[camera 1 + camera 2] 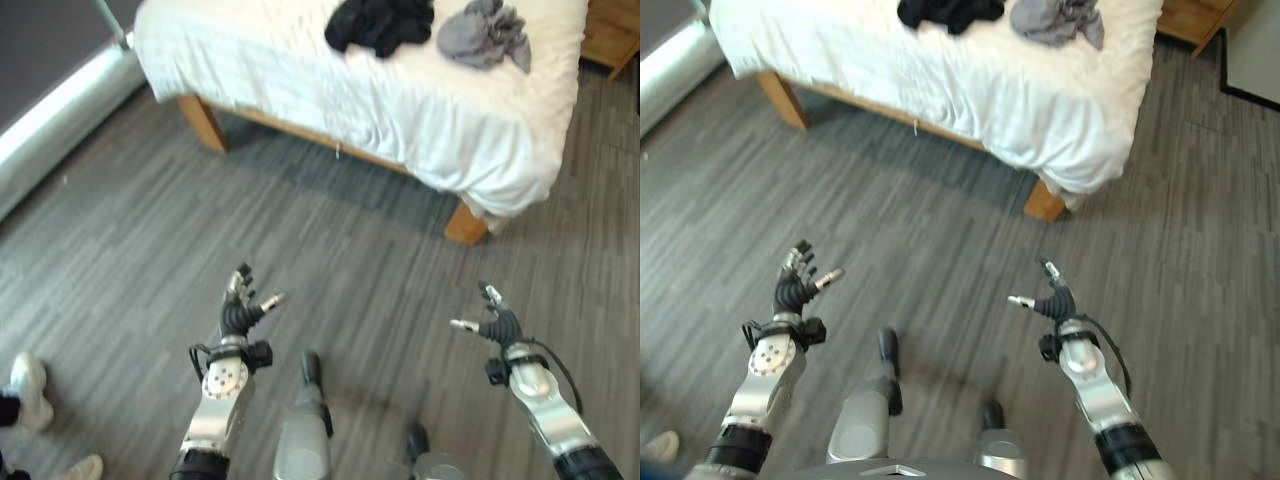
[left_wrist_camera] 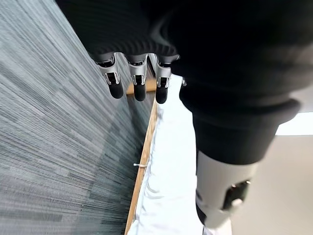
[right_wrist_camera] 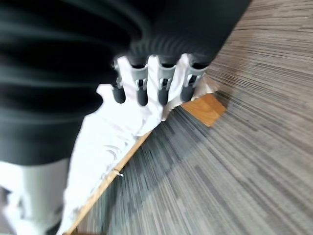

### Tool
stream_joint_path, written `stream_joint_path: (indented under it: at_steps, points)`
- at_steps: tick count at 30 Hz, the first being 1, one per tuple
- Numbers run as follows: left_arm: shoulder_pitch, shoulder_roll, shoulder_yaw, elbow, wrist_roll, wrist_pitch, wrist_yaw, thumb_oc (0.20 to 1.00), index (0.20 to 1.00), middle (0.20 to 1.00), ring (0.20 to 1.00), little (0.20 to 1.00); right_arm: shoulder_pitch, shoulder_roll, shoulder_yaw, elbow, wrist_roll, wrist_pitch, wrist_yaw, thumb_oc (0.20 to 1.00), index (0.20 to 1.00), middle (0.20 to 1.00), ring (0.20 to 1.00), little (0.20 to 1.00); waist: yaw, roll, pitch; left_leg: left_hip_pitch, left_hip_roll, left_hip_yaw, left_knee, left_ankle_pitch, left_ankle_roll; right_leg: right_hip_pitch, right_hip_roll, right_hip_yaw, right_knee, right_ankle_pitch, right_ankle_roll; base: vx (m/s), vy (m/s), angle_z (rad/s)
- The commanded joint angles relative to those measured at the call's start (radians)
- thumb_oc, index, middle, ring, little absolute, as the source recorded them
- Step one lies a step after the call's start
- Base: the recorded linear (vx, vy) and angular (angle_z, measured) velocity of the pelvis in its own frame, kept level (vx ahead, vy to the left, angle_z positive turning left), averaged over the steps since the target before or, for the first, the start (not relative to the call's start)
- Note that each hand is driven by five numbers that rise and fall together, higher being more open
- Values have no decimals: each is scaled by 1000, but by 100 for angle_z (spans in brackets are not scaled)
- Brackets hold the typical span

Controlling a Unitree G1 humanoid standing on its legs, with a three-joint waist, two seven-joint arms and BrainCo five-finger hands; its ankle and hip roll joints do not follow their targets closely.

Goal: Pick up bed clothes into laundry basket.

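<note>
From the left eye view, a bed [image 1: 300, 90] with a white cover and a wooden frame stands across the far side of a grey plank floor [image 1: 330, 250]. Two garments lie side by side back from its near edge, a crumpled black one [image 1: 378, 24] and a grey one [image 1: 484, 34], both well apart from the robot and probably the clothes to collect. The left hand [image 1: 238, 312] and the right hand [image 1: 497, 322] are held out low over bare floor, fingers relaxed and thumbs spread, each holding nothing, likely because the robot is too far from the bed to reach. A person's pale shoe [image 1: 28, 390] shows at the lower left edge. From the right eye view, the same layout appears, and a dark-edged pale panel [image 1: 1255, 50] sits on the floor past the bed's right side. From the left wrist view, the hand's dark-tipped fingers [image 2: 138, 88] hang loose, pointing toward the bed's wooden rail [image 2: 142, 171] and white cover. From the right wrist view, its fingers [image 3: 142, 93] are likewise loose and empty, aimed at the bed's wooden corner leg [image 3: 208, 108].
</note>
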Motion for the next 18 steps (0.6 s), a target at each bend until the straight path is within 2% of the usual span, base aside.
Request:
stream_joint_path:
  at_steps: [1, 3, 4, 5, 6, 7, 8, 9, 10, 11, 12, 13, 14, 15, 16, 18]
  points:
    - [-33, 79, -8, -99, 26, -36, 1, 1000, 1000, 1000, 1000, 1000, -101, 43, -1, -11, -29, -32, -12, 1000, 1000, 1000, 1000, 1000, -9, -46, -17, 5, 5, -49, -60, 43, 8, 82, 34, 28, 45, 294, 16, 283, 228, 36]
    - [-58, 98, -16, -86, 32, -33, 5, 1000, 1000, 1000, 1000, 1000, -115, 58, -4, -6, -17, -39, -26, 1000, 1000, 1000, 1000, 1000, -33, -34, -1, 56, 30, -48, -60, 15, 9, -1, 28, -15, 136, 297, -4, 348, 116, 40]
    - [-68, 109, -17, -86, 33, -33, 9, 1000, 1000, 1000, 1000, 1000, -116, 62, -5, -16, -15, -41, -29, 1000, 1000, 1000, 1000, 1000, -45, -38, 1, 75, 35, -43, -60, 1, 7, -29, 11, -55, 118, 287, -6, 399, 57, 40]
    - [-71, 112, -20, -85, 31, -34, 7, 1000, 1000, 1000, 1000, 1000, -113, 64, -6, -21, -11, -42, -28, 1000, 1000, 1000, 1000, 1000, -60, -50, 2, 96, 22, -40, -60, -20, 4, -46, -2, -90, 72, 261, -5, 717, 29, 46]
    - [-73, 122, -26, -74, 30, -32, -10, 1000, 1000, 1000, 1000, 1000, -108, 64, -13, -28, 14, -50, -19, 1000, 1000, 1000, 1000, 1000, -101, -72, -2, 156, -1, -42, -60, -82, -11, -117, 40, -205, -154, 200, -14, 608, 15, 34]
    - [-72, 122, -26, -73, 29, -32, -11, 1000, 1000, 1000, 1000, 1000, -107, 64, -13, -28, 14, -50, -19, 1000, 1000, 1000, 1000, 1000, -106, -70, -2, 160, 2, -47, -60, -89, -12, -106, 42, -213, -162, 196, -13, 648, -11, 14]
    - [-71, 121, -26, -65, 35, -28, -16, 1000, 1000, 1000, 1000, 1000, -106, 64, -16, -28, 21, -53, -17, 1000, 1000, 1000, 1000, 1000, -123, -78, -4, 195, -8, -49, -60, -120, -20, -119, 65, -249, -264, 193, -13, 406, -28, 13]
    - [-74, 117, -24, -50, 40, -21, -20, 1000, 1000, 1000, 1000, 1000, -108, 61, -22, -20, 25, -53, -19, 1000, 1000, 1000, 1000, 1000, -137, -85, -6, 233, -20, -57, -60, -154, -26, -129, 87, -288, -359, 212, -7, 739, -64, 34]
    - [-78, 114, -15, -24, 56, -12, -23, 1000, 1000, 1000, 1000, 1000, -114, 60, -25, -8, 22, -50, -22, 1000, 1000, 1000, 1000, 1000, -144, -100, -17, 292, -33, -43, -60, -200, -40, -154, 80, -386, -463, 258, 2, 571, -54, 49]
    - [-78, 113, -14, -23, 57, -13, -24, 1000, 1000, 1000, 1000, 1000, -115, 60, -24, -7, 22, -51, -23, 1000, 1000, 1000, 1000, 1000, -147, -94, -12, 298, -26, -46, -60, -204, -42, -138, 87, -393, -478, 263, 2, 543, -46, 45]
    - [-78, 112, -10, -18, 67, -12, -22, 1000, 1000, 1000, 1000, 1000, -119, 63, -21, -4, 19, -51, -22, 1000, 1000, 1000, 1000, 1000, -145, -101, -19, 328, -33, -32, -60, -217, -48, -150, 75, -453, -496, 284, 4, 526, 3, 37]
    - [-66, 113, -1, -16, 82, -17, -20, 1000, 1000, 1000, 1000, 1000, -125, 59, -18, 0, -5, -48, -25, 1000, 1000, 1000, 1000, 1000, -144, -110, -33, 401, -41, -7, -60, -252, -51, -156, 53, -560, -493, 309, -2, 531, 9, 14]
    - [-64, 112, -1, -16, 82, -17, -21, 1000, 1000, 1000, 1000, 1000, -124, 59, -17, 0, -6, -47, -26, 1000, 1000, 1000, 1000, 1000, -138, -102, -27, 413, -33, -1, -60, -261, -53, -146, 63, -558, -493, 304, -1, 501, -2, -9]
    - [-55, 106, 3, -10, 95, -23, -20, 1000, 1000, 1000, 1000, 1000, -119, 51, -16, 0, -23, -49, -27, 1000, 1000, 1000, 1000, 1000, -144, -104, -43, 442, -39, 6, -57, -280, -53, -131, 65, -567, -507, 280, -24, 344, -34, -37]
    - [-36, 102, 7, -2, 105, -21, -19, 1000, 1000, 1000, 1000, 1000, -97, 46, -21, 5, -24, -52, -26, 1000, 1000, 1000, 1000, 1000, -153, -91, -53, 459, -25, 10, -14, -283, -68, -110, 90, -540, -512, 268, -49, 473, -52, -33]
    - [-14, 91, 30, 7, 100, -25, -7, 1000, 1000, 1000, 1000, 1000, -83, 30, -39, 8, -19, -48, -23, 1000, 1000, 1000, 1000, 1000, -165, -66, -62, 410, 19, 4, 203, -202, -116, -68, 103, -526, -512, 269, -79, 400, -71, -32]
